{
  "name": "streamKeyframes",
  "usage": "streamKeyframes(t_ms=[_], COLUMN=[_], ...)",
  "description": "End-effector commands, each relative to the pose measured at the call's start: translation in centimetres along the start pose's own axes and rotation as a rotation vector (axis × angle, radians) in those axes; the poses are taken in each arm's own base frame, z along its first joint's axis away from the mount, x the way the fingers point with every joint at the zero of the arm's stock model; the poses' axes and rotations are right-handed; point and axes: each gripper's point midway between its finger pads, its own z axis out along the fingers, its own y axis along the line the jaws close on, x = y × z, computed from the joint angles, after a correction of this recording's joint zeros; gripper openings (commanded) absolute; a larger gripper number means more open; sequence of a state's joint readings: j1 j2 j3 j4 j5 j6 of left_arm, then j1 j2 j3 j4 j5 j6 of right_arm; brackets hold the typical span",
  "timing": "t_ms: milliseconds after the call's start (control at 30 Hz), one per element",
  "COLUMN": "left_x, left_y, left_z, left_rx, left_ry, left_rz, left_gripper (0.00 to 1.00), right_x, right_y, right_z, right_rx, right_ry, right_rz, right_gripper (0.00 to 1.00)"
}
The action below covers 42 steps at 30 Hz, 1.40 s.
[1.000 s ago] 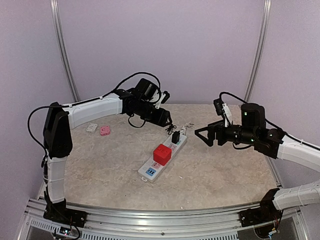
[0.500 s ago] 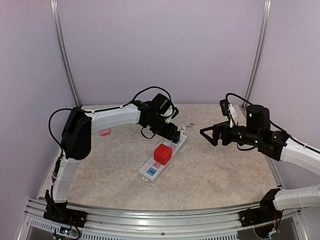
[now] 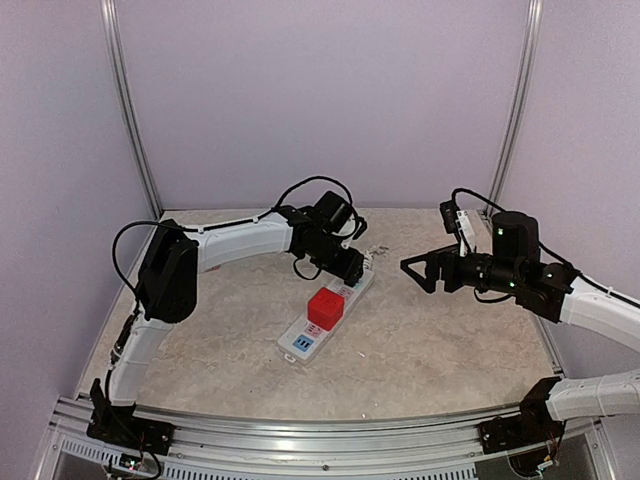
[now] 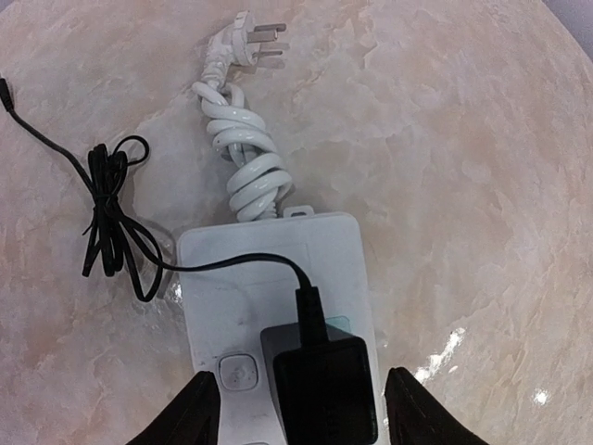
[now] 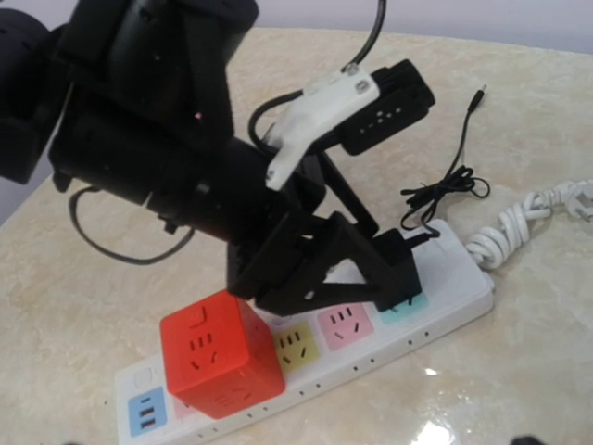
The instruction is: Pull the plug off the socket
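Left hand (image 4: 310, 417): reaches out over the far end of the long white power strip with pastel outlet faces (image 3: 300, 345). Fingers spread, one on either side of the black rectangular adapter plug (image 4: 324, 389). A gap shows on each side, narrower on the right in the wrist view; no pinch visible.

The plug sits in the strip's end outlet, directly between the left hand's fingers. Its thin black cable (image 4: 107, 222) runs out ahead of the hand and lies in a loose bundle on the beige marbled counter (image 4: 463, 139).

Beyond the fingertips, the strip's coiled white cord (image 4: 246, 158) ends in a white three-pin plug (image 4: 246, 42) lying flat.

A red cube adapter (image 3: 325, 308) is seated on the strip behind the left hand, toward the near end.

Right hand (image 3: 415, 275): spread wide, holding nothing, raised off the counter, well apart from the strip and pointing toward it.
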State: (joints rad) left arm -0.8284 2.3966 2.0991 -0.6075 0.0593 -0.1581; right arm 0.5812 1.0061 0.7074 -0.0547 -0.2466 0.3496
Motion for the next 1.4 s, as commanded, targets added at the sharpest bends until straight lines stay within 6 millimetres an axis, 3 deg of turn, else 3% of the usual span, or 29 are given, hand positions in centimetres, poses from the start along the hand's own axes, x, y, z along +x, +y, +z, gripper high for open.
streamKeyframes(t_ms=[0, 300, 500, 667, 900, 1167, 1367], left_x=[-0.4, 1.2, 4.8, 7.0, 8.5, 10.8, 10.8], left_y=[-0.4, -0.4, -2.3, -3.7, -6.4, -8.2, -8.7], left_z=[1.4, 1.5, 0.1, -1.7, -3.6, -3.6, -3.9], left_rx=[-0.007, -0.046, -0.014, 0.008, 0.071, 0.099, 0.119], left_ry=[-0.003, 0.037, 0.075, 0.096, 0.078, 0.101, 0.090], left_rz=[0.007, 0.041, 0.093, 0.097, 0.153, 0.181, 0.178], left_gripper=[0.56, 0.27, 0.11, 0.08, 0.07, 0.03, 0.03], right_x=[0.6, 1.6, 3.7, 6.8, 9.4, 11.0, 13.4], right_y=[-0.8, -1.7, -2.7, -3.8, -2.9, -2.5, -2.8], right_z=[0.2, 0.7, 1.9, 3.3, 5.7, 8.5, 10.4], right_rx=[0.022, 0.046, 0.063, 0.076, -0.042, -0.129, -0.138], right_ry=[0.011, 0.040, 0.098, 0.178, 0.216, 0.225, 0.261], right_rz=[0.016, 0.035, 0.050, 0.079, 0.148, 0.259, 0.319], right_gripper=[1.00, 1.00, 0.99, 0.96, 0.83, 0.65, 0.57])
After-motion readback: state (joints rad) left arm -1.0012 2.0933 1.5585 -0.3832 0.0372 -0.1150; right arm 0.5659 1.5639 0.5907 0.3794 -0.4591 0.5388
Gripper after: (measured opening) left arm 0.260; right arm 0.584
